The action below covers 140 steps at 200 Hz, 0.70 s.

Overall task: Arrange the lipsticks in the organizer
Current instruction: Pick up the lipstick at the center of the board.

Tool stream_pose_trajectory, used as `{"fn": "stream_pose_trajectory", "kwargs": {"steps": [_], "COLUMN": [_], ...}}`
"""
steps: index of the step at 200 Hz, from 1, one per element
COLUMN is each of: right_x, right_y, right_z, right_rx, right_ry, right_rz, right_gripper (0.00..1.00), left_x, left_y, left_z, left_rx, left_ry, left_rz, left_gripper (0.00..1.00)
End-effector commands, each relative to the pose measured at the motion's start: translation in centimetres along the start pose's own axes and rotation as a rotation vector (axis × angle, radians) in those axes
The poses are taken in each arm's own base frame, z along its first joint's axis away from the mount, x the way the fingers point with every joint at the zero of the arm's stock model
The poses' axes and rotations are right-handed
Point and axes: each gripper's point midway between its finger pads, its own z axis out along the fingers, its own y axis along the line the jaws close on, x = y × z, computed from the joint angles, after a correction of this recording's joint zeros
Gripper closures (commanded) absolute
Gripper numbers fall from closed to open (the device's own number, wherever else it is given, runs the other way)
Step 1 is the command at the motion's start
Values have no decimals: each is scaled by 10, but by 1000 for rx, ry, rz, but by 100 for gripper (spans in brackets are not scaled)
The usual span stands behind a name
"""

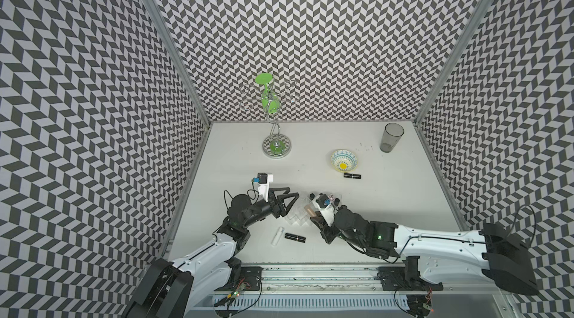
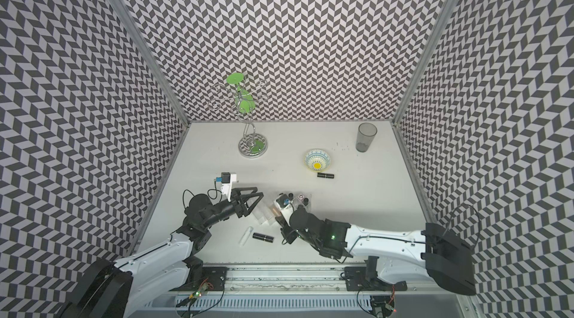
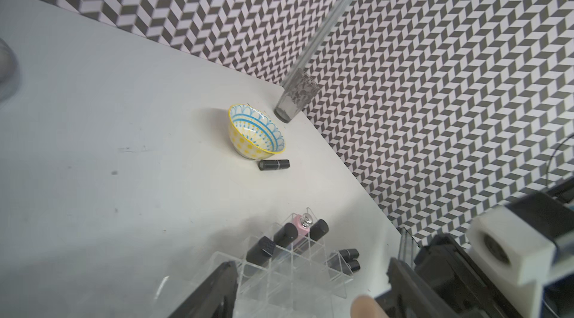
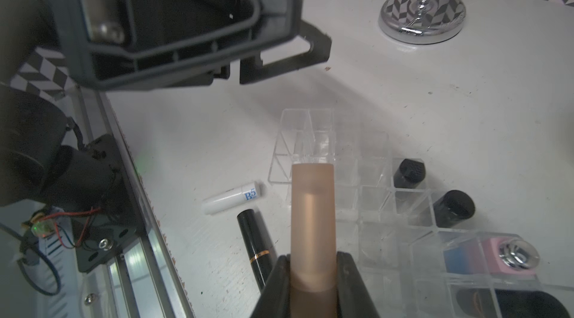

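both top views: nearest, white tube [image 1: 277,236] and black lipstick [image 1: 295,237] lie loose on table [image 1: 388,201], just beside each other. next, right gripper [image 4: 313,270] clenched on beige lipstick [image 4: 313,207], its end over organizer [image 4: 306,127] cells; whether inside, cannot tell. left gripper [image 1: 293,193] released, fingers wide astride organizer corner. black tubes [image 3: 285,235] and pink tube [image 3: 300,229] stand in cells. farthest: 1 far lipstick [image 1: 352,175] lying beside bowl [image 1: 343,160], tumbler [image 1: 391,138] beyond.
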Motion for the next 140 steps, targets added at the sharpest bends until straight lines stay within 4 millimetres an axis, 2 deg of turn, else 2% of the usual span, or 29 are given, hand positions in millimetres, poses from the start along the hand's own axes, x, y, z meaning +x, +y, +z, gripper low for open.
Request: {"fn": "stream_pose_trajectory", "kwargs": {"steps": [1,33,57,74,103,140], "right_x": [-29,-34,-40,-42,-44,-42], "right_y": [-12,-26,-21,-19,-21,-18], "right_z": [0,15,20,22,21,28], "right_rx": [28,68,46,36,52,46], "right_ry": [-120,-84,-82,-89,-87,-72], "right_rz": [71,51,29,25,-2,-13], "right_gripper": [84,84,84,84,83,83], "left_x": [-9,-6,3,9,11,8], "left_y": [-28,-32,-28,-24,-18,-17], "left_z": [11,24,36,40,43,44], "left_rx": [115,135,128,125,105,105], "left_ry": [13,49,103,116,120,97], "left_rz": [19,3,-15,-29,-35,-37], "left_gripper": [20,19,20,27,28,44]}}
